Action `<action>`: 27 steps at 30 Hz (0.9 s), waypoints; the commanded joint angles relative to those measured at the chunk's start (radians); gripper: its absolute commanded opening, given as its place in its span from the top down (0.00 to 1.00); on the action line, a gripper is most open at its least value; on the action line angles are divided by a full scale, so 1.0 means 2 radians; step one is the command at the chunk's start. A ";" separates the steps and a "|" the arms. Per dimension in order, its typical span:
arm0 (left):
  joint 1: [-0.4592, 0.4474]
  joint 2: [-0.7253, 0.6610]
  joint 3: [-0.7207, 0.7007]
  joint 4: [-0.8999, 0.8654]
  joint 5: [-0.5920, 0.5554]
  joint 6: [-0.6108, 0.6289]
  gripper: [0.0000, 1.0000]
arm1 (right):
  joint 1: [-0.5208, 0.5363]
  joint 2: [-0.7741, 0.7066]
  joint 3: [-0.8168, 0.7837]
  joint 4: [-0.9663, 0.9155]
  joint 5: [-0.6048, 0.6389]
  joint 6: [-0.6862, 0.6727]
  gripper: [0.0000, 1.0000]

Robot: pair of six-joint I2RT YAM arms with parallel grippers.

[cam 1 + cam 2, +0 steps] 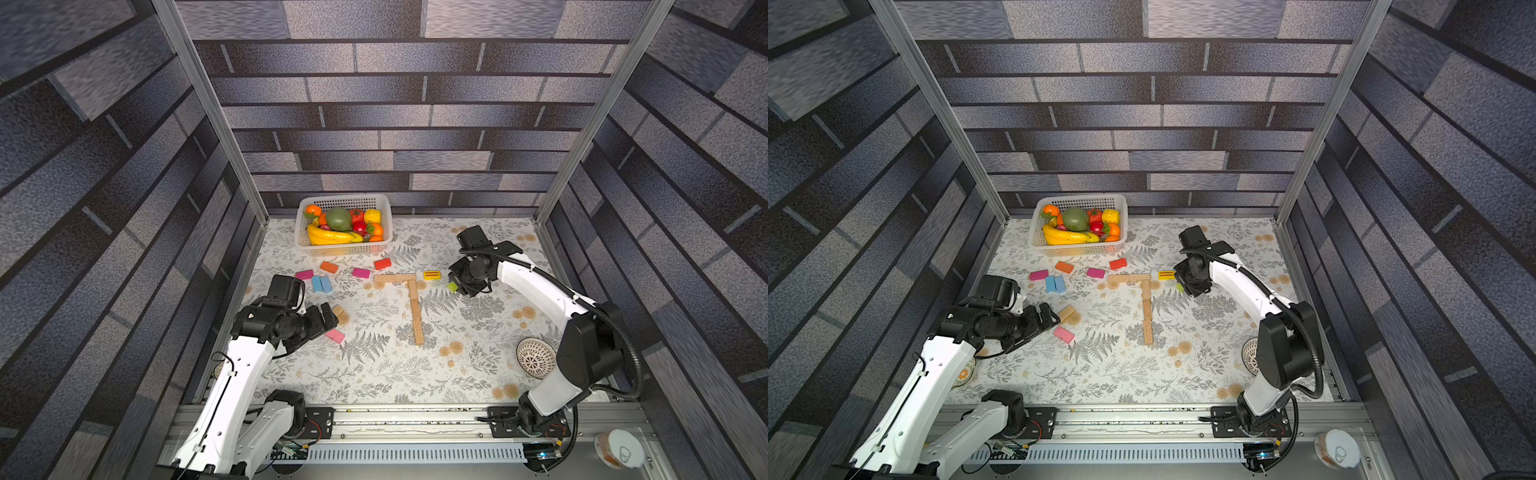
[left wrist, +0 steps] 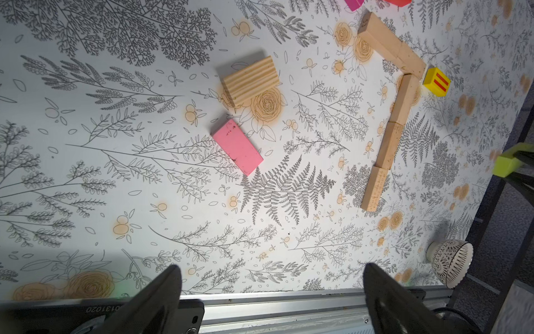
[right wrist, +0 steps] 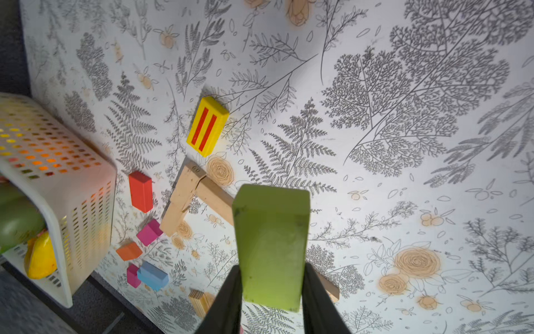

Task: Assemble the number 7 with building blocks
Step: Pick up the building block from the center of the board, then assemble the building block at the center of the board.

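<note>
Tan wooden blocks lie end to end as the number 7 [image 1: 411, 291] [image 1: 1145, 299] [image 2: 390, 127] [image 3: 190, 193]: a short bar and a longer stem. My right gripper [image 1: 457, 287] [image 3: 271, 277] is shut on a green block [image 1: 452, 286] [image 1: 1179, 287] [image 3: 271, 243] [image 2: 504, 166], held above the cloth right of the bar, near a yellow block with red stripes [image 1: 432, 274] [image 3: 208, 127]. My left gripper [image 1: 332, 318] [image 2: 271, 277] is open and empty, close to a ridged tan block [image 1: 338, 311] [image 2: 250, 79] and a pink block [image 1: 335, 336] [image 2: 237, 146].
A white basket [image 1: 386, 212] of toy fruit stands at the back. Orange [image 1: 328, 267], red [image 1: 382, 263], magenta [image 1: 361, 273] [image 1: 304, 274] and blue blocks [image 1: 322, 284] lie in front of it. A patterned bowl [image 1: 535, 357] sits at the right front.
</note>
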 commanded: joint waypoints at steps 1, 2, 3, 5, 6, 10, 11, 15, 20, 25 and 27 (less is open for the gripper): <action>0.007 -0.004 -0.004 -0.001 0.012 -0.010 0.00 | -0.021 0.027 0.004 0.048 -0.033 0.023 0.67; 0.008 -0.006 -0.005 -0.004 0.012 -0.010 0.00 | -0.026 0.039 0.008 0.056 -0.037 0.030 0.67; 0.009 -0.008 -0.005 -0.007 0.011 -0.011 0.00 | -0.030 0.049 0.012 0.060 -0.040 0.035 0.67; 0.013 -0.014 -0.005 -0.013 0.009 -0.013 0.00 | -0.036 0.072 0.021 0.068 -0.045 0.046 0.67; 0.015 -0.017 -0.005 -0.016 0.008 -0.014 0.00 | -0.038 0.085 0.027 0.074 -0.048 0.052 0.67; 0.022 -0.032 -0.006 -0.031 0.003 -0.015 0.00 | -0.042 0.132 0.061 0.081 -0.054 0.065 0.67; 0.023 -0.035 -0.007 -0.034 0.003 -0.015 0.00 | -0.043 0.141 0.069 0.080 -0.051 0.066 0.67; 0.029 -0.042 -0.009 -0.045 0.002 -0.012 0.00 | -0.050 0.171 0.100 0.078 -0.043 0.076 0.67; 0.035 -0.039 -0.005 -0.053 0.001 -0.002 0.00 | -0.056 0.199 0.110 0.083 -0.030 0.092 0.67; 0.040 -0.028 -0.001 -0.052 0.002 0.008 0.00 | -0.063 0.204 0.106 0.092 -0.023 0.105 0.67; 0.040 -0.024 0.000 -0.050 0.002 0.009 0.00 | -0.065 0.204 0.104 0.095 -0.020 0.107 0.67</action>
